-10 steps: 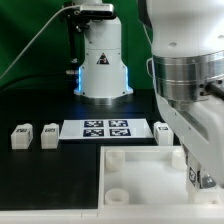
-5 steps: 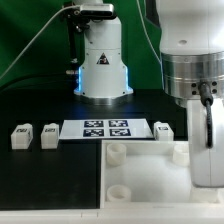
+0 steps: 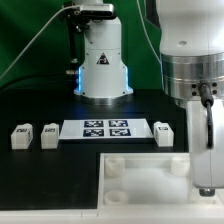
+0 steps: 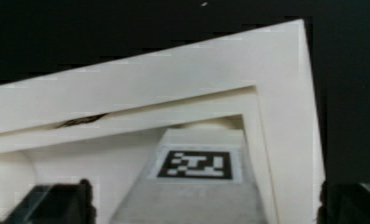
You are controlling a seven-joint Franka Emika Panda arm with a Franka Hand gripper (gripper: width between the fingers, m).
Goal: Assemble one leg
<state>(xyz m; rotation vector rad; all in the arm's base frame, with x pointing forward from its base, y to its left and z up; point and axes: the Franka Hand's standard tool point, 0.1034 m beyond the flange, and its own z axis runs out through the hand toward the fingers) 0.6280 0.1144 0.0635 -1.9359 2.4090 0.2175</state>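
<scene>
The black bench [image 3: 40, 175] carries everything; the robot arm [image 3: 190, 60] fills the exterior view's right side, its grey and white wrist hanging low over the bench's near right part; its base [image 3: 101, 65] stands at the far edge, a triangular warning sign on its white housing, the print too small to read.

The large white square panel [image 3: 150, 185] lies at the near edge toward the exterior view's right, round sockets showing at its corners; in the wrist view its raised rim [image 4: 200, 75] crosses the frame and a black-and-white marker tag [image 4: 201, 164] sits on a white leg inside it.

The marker board [image 3: 97, 129] lies flat mid-bench, just behind the panel, bearing four square tags, patterns only, no words.

Three legs stand in the same row as the board: two [image 3: 21, 135] [image 3: 49, 134] close together toward the bench's left edge, one [image 3: 164, 132] just beside the board's right end, each with a tag facing the camera.

The claw [image 4: 203, 205] shows only as two dark fingertips [image 4: 61, 203] spread well apart, the tagged white leg between them.
</scene>
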